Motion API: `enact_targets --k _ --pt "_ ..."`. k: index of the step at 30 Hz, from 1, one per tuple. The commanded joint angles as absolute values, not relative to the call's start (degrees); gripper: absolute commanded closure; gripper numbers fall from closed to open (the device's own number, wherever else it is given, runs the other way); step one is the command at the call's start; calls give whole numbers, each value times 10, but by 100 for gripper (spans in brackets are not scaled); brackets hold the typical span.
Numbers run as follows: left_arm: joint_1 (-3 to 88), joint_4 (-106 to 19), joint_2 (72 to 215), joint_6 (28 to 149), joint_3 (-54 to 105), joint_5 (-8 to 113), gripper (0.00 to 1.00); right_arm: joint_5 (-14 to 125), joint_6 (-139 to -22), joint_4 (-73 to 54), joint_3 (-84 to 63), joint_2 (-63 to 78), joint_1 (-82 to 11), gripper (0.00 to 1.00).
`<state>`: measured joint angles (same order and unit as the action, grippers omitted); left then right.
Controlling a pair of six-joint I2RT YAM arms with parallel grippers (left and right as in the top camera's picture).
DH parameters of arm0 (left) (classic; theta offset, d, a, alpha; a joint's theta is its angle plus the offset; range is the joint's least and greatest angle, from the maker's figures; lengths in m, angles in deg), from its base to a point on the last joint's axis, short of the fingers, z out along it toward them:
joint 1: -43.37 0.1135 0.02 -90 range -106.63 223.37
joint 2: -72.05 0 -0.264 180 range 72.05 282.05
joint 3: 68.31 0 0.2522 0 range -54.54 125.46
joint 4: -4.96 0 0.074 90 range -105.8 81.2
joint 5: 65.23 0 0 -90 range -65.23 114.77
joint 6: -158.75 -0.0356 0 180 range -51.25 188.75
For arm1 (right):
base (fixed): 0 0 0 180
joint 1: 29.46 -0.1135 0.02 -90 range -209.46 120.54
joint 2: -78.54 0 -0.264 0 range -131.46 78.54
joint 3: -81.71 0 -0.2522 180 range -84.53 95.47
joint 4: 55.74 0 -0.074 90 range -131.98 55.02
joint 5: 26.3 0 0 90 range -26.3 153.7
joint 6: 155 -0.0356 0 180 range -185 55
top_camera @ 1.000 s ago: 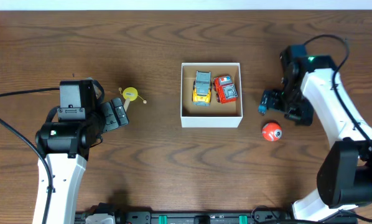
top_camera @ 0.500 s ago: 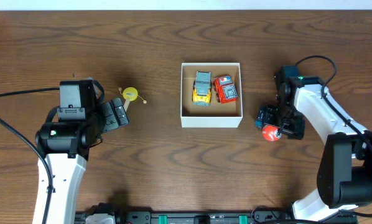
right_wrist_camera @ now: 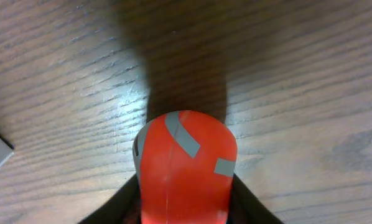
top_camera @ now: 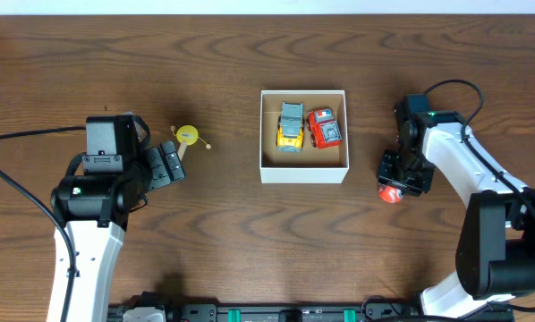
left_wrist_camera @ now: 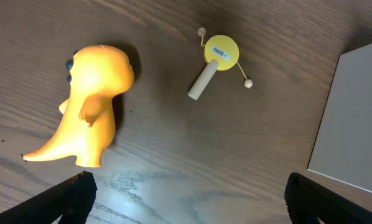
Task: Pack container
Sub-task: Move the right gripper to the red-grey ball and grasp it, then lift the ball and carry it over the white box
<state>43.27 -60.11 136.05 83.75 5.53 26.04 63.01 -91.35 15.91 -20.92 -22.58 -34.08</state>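
Right gripper (top_camera: 394, 183): a second ago it was up near the container's right side with the red ball (top_camera: 390, 193) lying apart on the desk (top_camera: 250, 250). It has since swung down over the ball. From overhead the ball is now mostly covered, with only its lower edge showing.

Right wrist view: the ball fills the lower centre, with the jaws hugging both flanks. Cannot tell whether they are clenched or only bracketing it. The ball sits on the wood, not lifted.

Left gripper (top_camera: 171, 164): no change over the second. Jaws are spread wide and empty, parked near the yellow drum (top_camera: 188, 135). An orange dino (left_wrist_camera: 93, 106) lies just beside it in the left wrist view.

Container (top_camera: 303, 175): desk centre, upright, unmoved. A yellow car (top_camera: 290, 126) and a red car (top_camera: 323, 128) sit side by side across its middle.

Judgement: the step is picking the ball, and the grasp is likely closing. The drum and dino are still to go.

Room: only a narrow strip below the cars is bare, tight for the ball. The right wall stands between ball and opening, so the carry must clear the rim. Bare desk lies between.
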Motion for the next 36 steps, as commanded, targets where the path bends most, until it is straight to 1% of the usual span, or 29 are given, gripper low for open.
enact_targets --k 1,2,7,8,14,20,24,29,36 --pt "434 -604 1360 836 66 258 2 630 -913 159 -213 -225 -344 72" --pt "434 -604 1360 836 67 258 2 630 -913 159 -213 -225 -344 73" --pt "434 -604 1360 836 66 258 2 631 -912 152 -211 -224 -347 97" --pt "434 -604 1360 836 66 258 2 634 -910 150 -209 -223 -350 99" --pt "434 -604 1360 836 66 258 2 663 -897 166 -149 -204 -380 99" --pt "434 -604 1360 836 66 258 2 685 -872 192 -19 -179 -434 99" --pt "434 -604 1360 836 66 258 2 681 -836 182 57 -177 -488 99" --pt "434 -604 1360 836 66 258 2 677 -786 105 75 -180 -561 99" --pt "434 -604 1360 836 66 258 2 676 -754 -24 74 -220 -623 99"
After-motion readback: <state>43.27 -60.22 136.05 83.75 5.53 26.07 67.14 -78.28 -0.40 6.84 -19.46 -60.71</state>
